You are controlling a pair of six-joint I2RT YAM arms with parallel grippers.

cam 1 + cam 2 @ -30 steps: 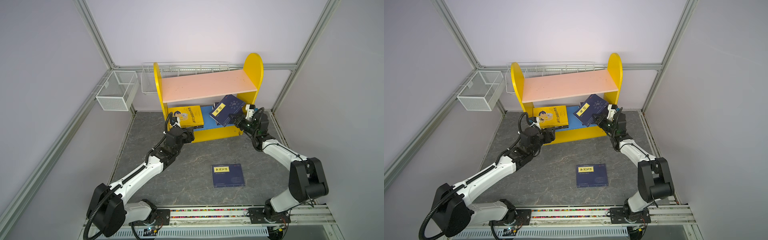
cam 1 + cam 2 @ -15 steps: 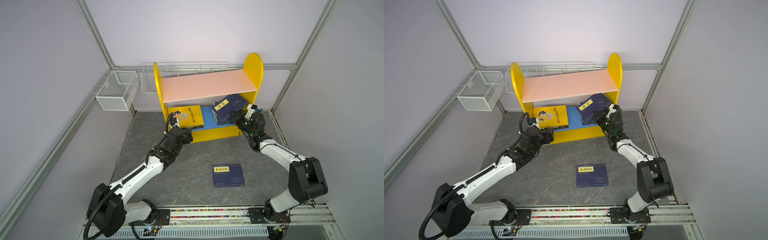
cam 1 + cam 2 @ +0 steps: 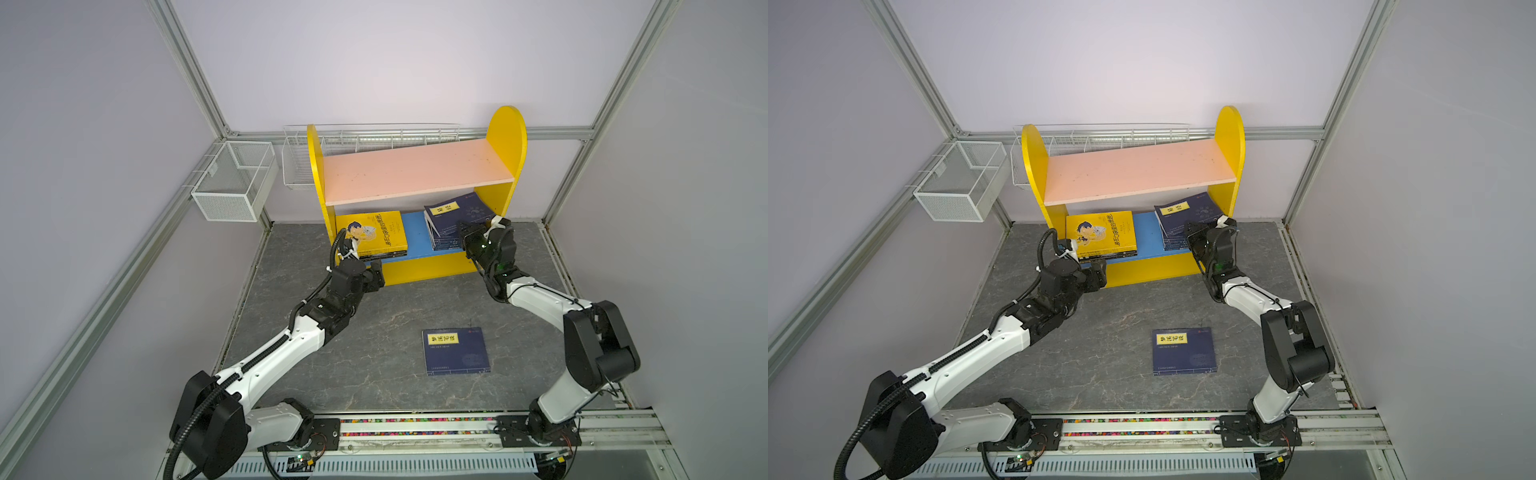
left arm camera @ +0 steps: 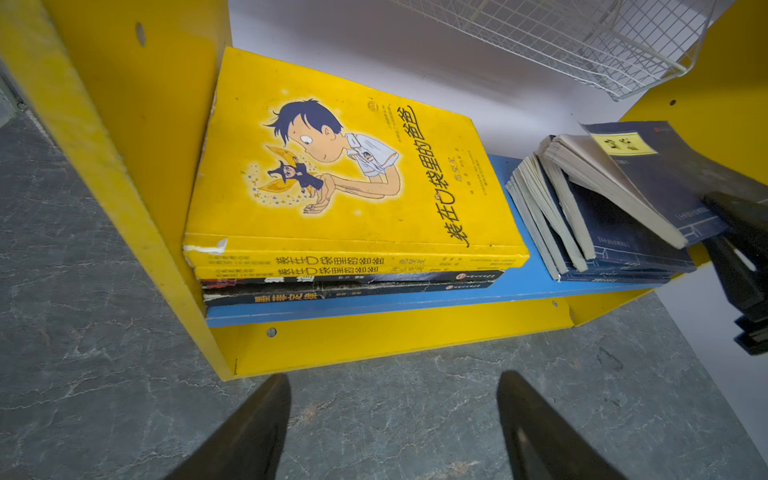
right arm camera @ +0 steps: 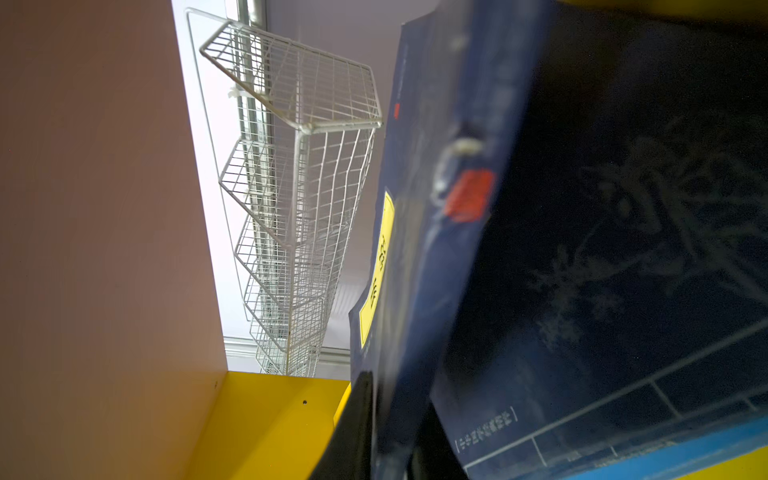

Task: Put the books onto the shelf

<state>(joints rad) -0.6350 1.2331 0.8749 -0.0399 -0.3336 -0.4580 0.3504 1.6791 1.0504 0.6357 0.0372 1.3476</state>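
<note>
Closest to the counter's [image 3: 365, 320] front edge, a little right of its middle, a loose navy book [image 3: 456, 351] lies flat and face up. Its sides sit square with that edge and its yellow label is at a far corner. It shows in both top views, and nothing touches it. Both arms stretch past it toward the far edge, so it lies behind each pincer, back toward the arm bases. Judging from here, the right arm sits nearer to it than the left. Fetching it would mean drawing back and coming down from above.

Farther on, the left pincer [image 4: 394, 378] hovers released, jaws wide and holding nothing, just before the left front corner of the shelf [image 3: 419, 270]. The right pincer [image 3: 466, 233] is at the right end of the blue lower board [image 3: 415, 237]. Its jaws stand close together on either side of the top navy book's [image 3: 457, 210] near edge; whether they clamp it or merely flank it cannot be told. That book leans askew on the navy pile [image 3: 446, 243]. A yellow pile [image 3: 374, 232] lies flat at the board's left end. The pink upper board [image 3: 415, 170] is bare.
</note>
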